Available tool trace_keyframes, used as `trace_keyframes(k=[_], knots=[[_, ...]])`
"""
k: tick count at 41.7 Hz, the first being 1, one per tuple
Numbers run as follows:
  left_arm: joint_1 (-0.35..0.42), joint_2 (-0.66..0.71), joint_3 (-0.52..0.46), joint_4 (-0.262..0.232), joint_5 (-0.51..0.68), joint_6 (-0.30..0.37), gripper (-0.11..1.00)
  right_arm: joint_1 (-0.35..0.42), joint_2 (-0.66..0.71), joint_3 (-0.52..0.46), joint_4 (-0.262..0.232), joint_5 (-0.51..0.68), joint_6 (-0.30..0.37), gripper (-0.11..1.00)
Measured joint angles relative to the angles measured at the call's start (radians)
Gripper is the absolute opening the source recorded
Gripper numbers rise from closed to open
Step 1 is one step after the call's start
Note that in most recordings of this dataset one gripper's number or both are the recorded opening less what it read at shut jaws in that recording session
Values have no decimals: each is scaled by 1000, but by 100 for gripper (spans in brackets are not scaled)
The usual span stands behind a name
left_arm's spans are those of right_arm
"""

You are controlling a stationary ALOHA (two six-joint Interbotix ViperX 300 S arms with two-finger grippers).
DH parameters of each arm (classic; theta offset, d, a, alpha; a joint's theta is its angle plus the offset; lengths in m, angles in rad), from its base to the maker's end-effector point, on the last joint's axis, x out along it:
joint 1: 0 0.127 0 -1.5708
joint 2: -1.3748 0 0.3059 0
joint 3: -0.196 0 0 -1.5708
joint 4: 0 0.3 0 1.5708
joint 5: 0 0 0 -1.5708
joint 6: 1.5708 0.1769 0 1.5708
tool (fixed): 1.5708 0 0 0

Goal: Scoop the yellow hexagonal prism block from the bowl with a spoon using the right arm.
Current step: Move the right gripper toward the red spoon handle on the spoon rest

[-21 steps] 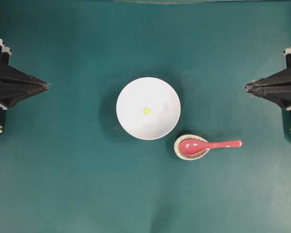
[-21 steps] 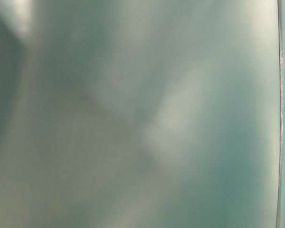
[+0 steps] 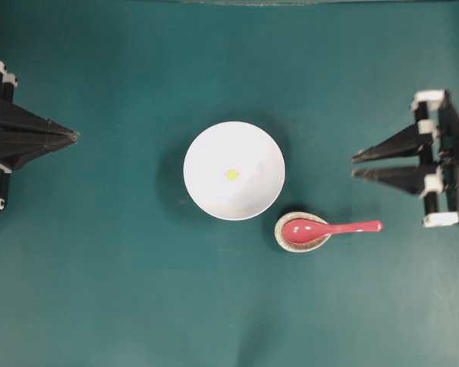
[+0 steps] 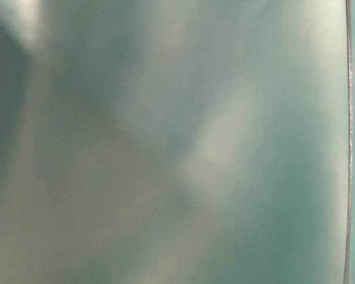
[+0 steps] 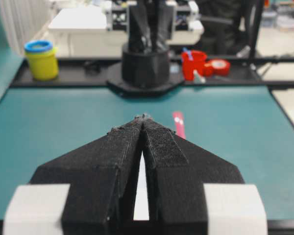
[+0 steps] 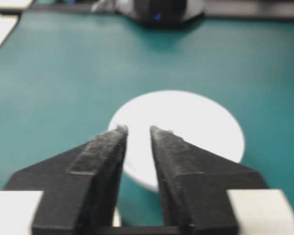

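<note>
A tiny yellow hexagonal prism block (image 3: 231,174) lies in the middle of the large white bowl (image 3: 206,153), at the table's centre. The pinkish-red spoon (image 3: 329,228) rests with its head in a small speckled dish (image 3: 279,233), its handle pointing right. My right gripper (image 3: 354,166) hovers open and empty, right of the bowl and above the spoon's handle end. In the right wrist view the bowl (image 6: 206,122) shows blurred beyond my parted fingertips (image 6: 117,131). At the left edge my left gripper (image 3: 75,136) is shut on nothing, tips touching (image 5: 144,117).
The teal mat (image 3: 99,290) covers the table. The table-level view is a blur of teal, with a thin edge line (image 4: 349,142) at its right. Beyond the table's far side, the left wrist view shows a yellow tub (image 5: 41,59) and red items (image 5: 196,62).
My right gripper has opened its fingers, and its tips have moved left and down toward the bowl and spoon. The left gripper, bowl and spoon stay put.
</note>
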Motion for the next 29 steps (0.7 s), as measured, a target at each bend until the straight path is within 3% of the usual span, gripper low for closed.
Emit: trace_keyframes(k=[8,29], knots=[[2,-3,0,0,15,0,1,38,107,15,8,-75,6,46],[3,-3,0,-2,20,2,1,155,353,104,163,-414,14,47]])
